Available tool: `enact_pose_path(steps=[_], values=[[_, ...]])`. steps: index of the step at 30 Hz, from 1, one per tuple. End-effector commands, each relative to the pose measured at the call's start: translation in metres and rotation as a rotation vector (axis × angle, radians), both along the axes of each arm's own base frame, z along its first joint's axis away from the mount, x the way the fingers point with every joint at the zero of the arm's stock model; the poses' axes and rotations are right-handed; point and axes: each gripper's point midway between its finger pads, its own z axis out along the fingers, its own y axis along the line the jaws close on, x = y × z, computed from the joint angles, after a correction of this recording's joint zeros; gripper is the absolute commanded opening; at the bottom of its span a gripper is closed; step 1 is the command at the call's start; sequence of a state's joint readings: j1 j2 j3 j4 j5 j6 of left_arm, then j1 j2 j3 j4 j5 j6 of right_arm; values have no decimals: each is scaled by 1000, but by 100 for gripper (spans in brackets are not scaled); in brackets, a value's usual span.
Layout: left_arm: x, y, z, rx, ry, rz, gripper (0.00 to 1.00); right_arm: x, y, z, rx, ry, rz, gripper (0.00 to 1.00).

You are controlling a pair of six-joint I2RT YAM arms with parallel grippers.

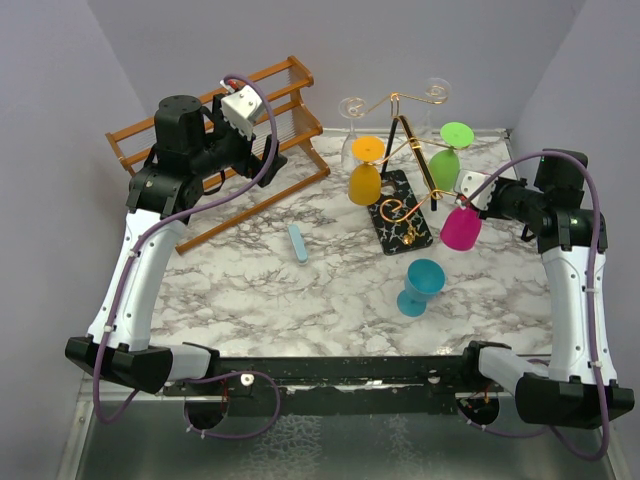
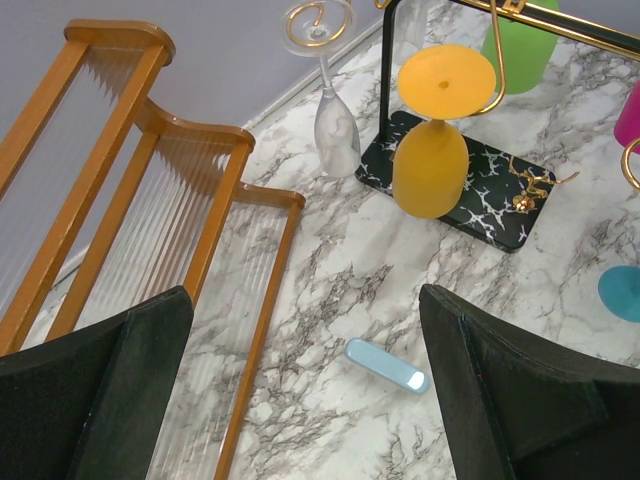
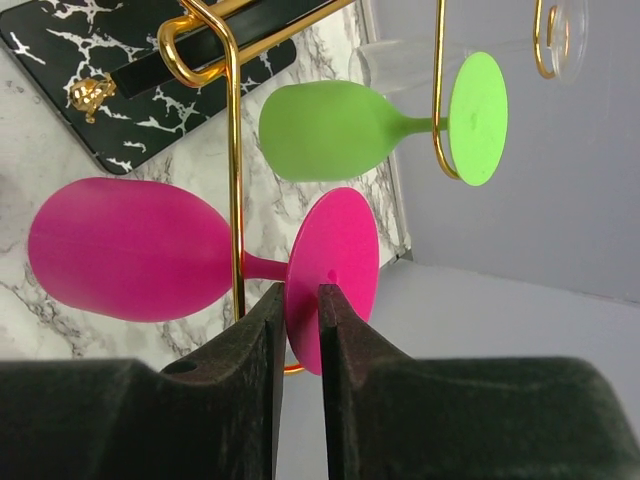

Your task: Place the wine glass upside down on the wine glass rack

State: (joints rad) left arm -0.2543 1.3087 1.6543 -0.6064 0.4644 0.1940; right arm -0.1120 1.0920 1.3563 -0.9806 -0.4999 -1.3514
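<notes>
Currently in right hand [image 3: 300,302]: foot of pink wine glass [image 3: 120,250].

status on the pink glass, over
Right gripper shut on pink wine glass foot; glass inverted, stem in the wine glass rack gold hook. Left gripper open, raised over the table. Green glass hangs close alongside.

Bright, even, diffuse light fills all three views, leaving only faint, soft shadows on the marble table [image 1: 260,290]. In the left wrist view, glare dots the blue bar [image 2: 385,365]. The black fingers [image 2: 520,400] at 5 and 7 o'clock look soft and featureless.
</notes>
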Motion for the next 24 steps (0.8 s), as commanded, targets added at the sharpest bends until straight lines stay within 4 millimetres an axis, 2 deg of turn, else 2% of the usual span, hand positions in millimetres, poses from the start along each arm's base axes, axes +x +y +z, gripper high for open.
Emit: enact_pose_path(steps=[1,15,24], values=[[-9,0,15,-13,-53,-25,99,-8,9,2,23,2,39,20],[-9,0,13,-12,-51,-28,99,-15,16,4,53,16,59,25],[-10,1,9,-1,-53,-25,99,-21,23,7,86,19,80,32]])
